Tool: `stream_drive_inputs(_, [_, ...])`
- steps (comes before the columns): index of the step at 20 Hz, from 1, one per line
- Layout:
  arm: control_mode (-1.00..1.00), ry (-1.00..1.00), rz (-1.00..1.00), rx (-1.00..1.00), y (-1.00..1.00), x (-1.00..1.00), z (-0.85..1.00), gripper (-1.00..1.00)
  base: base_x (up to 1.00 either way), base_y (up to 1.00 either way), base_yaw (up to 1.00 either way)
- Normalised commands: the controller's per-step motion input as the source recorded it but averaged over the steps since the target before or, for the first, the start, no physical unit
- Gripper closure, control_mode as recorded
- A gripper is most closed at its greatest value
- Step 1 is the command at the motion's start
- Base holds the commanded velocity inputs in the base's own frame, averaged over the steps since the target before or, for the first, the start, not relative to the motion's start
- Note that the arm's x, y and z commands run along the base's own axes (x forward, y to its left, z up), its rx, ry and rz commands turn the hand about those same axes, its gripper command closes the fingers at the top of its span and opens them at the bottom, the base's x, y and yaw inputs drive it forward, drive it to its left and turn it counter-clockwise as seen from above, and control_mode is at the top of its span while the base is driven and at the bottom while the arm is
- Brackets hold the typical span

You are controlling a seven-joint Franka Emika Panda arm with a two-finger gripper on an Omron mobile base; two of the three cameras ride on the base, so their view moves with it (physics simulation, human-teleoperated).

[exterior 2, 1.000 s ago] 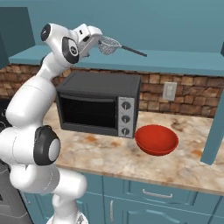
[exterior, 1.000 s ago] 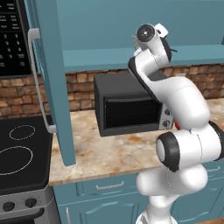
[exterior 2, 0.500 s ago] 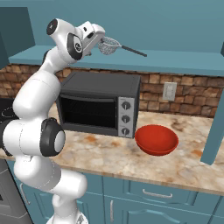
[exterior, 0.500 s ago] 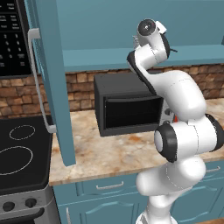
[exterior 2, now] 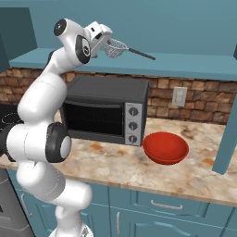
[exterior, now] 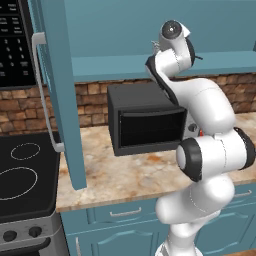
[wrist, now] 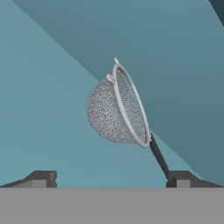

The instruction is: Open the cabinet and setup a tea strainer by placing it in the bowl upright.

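Observation:
The teal cabinet stands open, its left door (exterior: 56, 100) swung out towards me with a long silver handle (exterior: 42, 90). On the cabinet's bottom shelf (exterior 2: 194, 69) rests the tea strainer (exterior 2: 115, 47), a silver mesh cup with a thin dark handle (exterior 2: 142, 54) pointing right. My gripper (exterior 2: 104, 39) is open just left of the strainer. In the hand view the strainer (wrist: 116, 107) lies ahead between the two fingertips (wrist: 43, 178), and its handle runs down to the right one. Nothing is gripped. The red bowl (exterior 2: 165, 147) sits on the counter, right of the oven.
A black toaster oven (exterior 2: 104, 109) stands on the marble counter (exterior 2: 115, 164) under the shelf. The cabinet's right door (exterior 2: 229, 125) hangs open at the right edge. A black stove (exterior: 22, 175) lies to the left, teal drawers (exterior 2: 162, 206) below the counter.
The gripper has moved right along the shelf, closer to the tea strainer, and the arm's elbow has swung with it. The jaws stayed open; strainer and bowl have not moved.

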Motion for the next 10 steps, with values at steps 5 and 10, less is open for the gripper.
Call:
stream_drive_inputs(5, [-1.00, 0.03, 0.05, 0.00, 0.00, 0.26, 0.00, -1.00, 0.00, 0.00, 0.00])
stream_drive_inputs(10, [-1.00, 0.02, 0.04, 0.00, 0.00, 0.26, 0.00, -1.00, 0.00, 0.00, 0.00])
